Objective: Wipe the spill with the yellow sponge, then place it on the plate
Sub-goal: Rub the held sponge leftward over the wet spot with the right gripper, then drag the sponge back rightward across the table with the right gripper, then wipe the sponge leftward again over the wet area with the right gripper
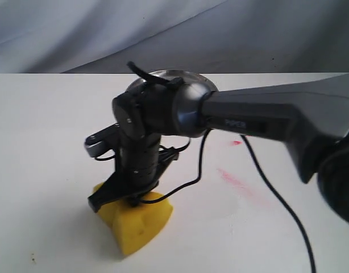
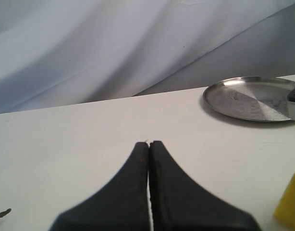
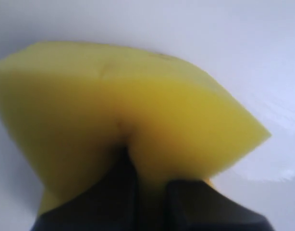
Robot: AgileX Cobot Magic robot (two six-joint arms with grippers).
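The yellow sponge [image 1: 138, 219] is down at the white table near the front left, squeezed into a wedge. My right gripper [image 1: 131, 199] reaches across from the right and is shut on its top; in the right wrist view the dark fingers [image 3: 116, 185] press into the sponge [image 3: 138, 96], with the gripper [image 3: 147, 166] pinching the foam. The silvery plate [image 1: 177, 74] lies behind the arm, mostly hidden; the left wrist view shows the plate [image 2: 248, 98] bare, and a corner of the sponge [image 2: 289, 207]. My left gripper [image 2: 149, 143] is shut on nothing. No amber spill shows.
A pink-red smear [image 1: 236, 181] and a small red dot [image 1: 237, 142] mark the table right of the sponge. The right arm's black cable [image 1: 277, 196] trails over the table toward the front right. A grey cloth backdrop [image 2: 114, 43] hangs behind the table's far edge.
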